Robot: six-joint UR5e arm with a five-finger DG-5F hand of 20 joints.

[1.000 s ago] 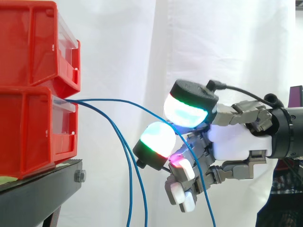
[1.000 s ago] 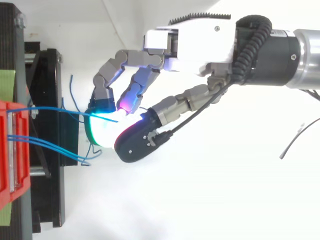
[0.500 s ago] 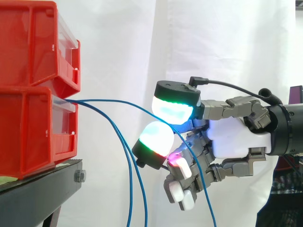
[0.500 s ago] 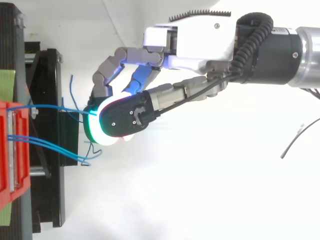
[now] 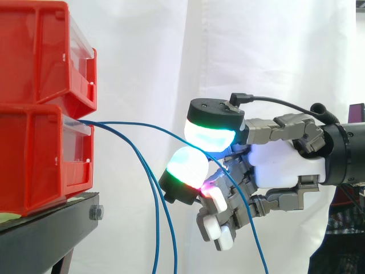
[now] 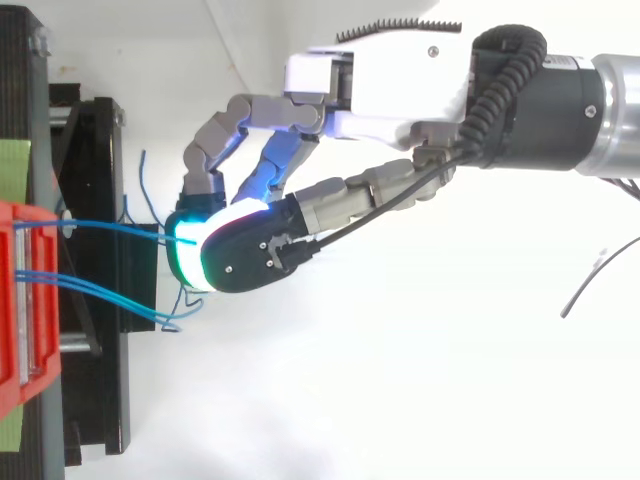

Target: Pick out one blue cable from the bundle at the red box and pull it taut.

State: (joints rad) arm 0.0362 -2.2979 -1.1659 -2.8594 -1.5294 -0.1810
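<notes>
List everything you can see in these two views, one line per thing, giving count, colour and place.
red bins: two, red, stacked at the left on the stand.
black stand: one, black, under the bins.
bolt: one, silver, on the stand's front edge.
held blue cable: one, blue, arching rightwards from the lower bin, then hanging down.
loose blue cables: two, blue, from the lower bin, drooping beside the stand.
white curtain: one, white, behind everything.
hand: one, white and grey with glowing pads, pinching the held blue cable right of the bins.
arm: one, black and silver, entering from the right.
</notes>
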